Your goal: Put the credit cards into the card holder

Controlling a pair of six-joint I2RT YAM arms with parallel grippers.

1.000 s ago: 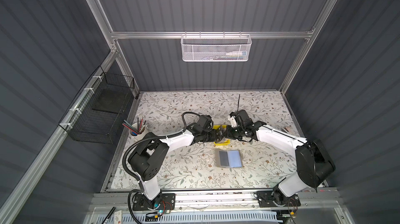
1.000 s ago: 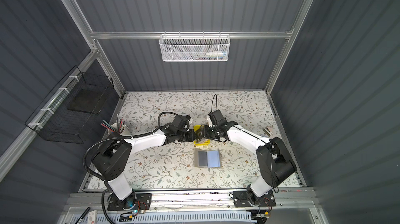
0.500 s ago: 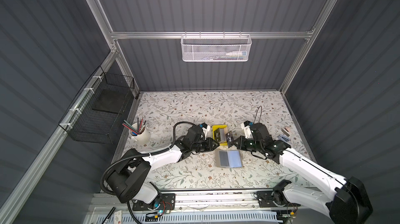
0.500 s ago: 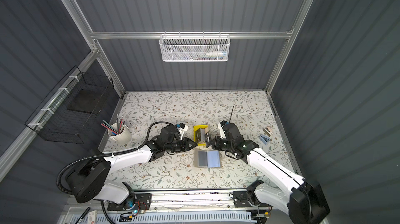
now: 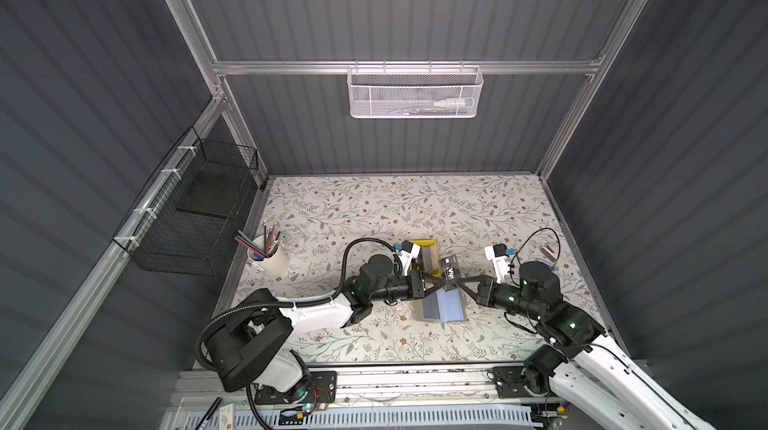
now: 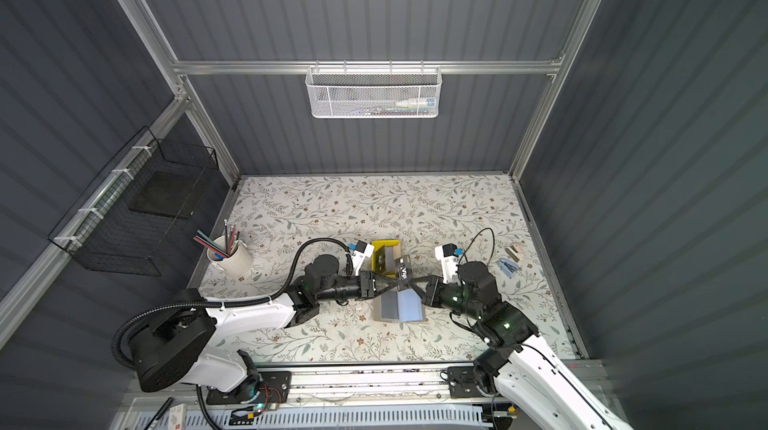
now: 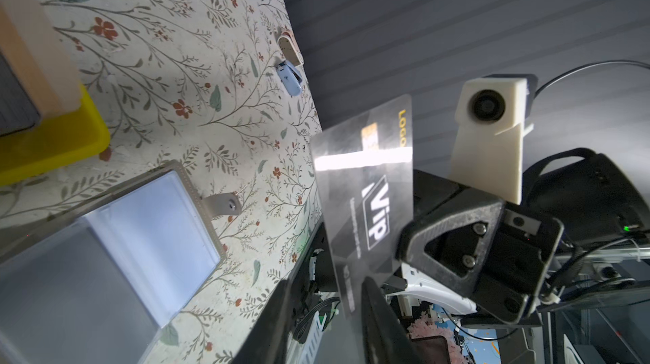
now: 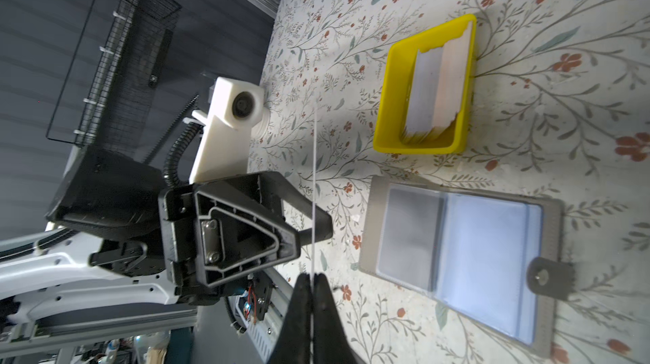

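Below, floral tabletop (image 5: 374,207) bears open card holder (image 5: 442,308); grey ribbed walls (image 5: 415,12) around.

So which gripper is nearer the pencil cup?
Left. The left gripper lies to the right of the pencil cup in both top views, fingers open around the VIP card; the right gripper, shut on that card, is just beyond it, farther from the cup.

We saw the card holder (image 5: 442,307) lying on the table (image 5: 374,207) at the frame's lower centre, the tray (image 5: 428,243) just behind it, and one credit card (image 5: 450,273) in the air above them.
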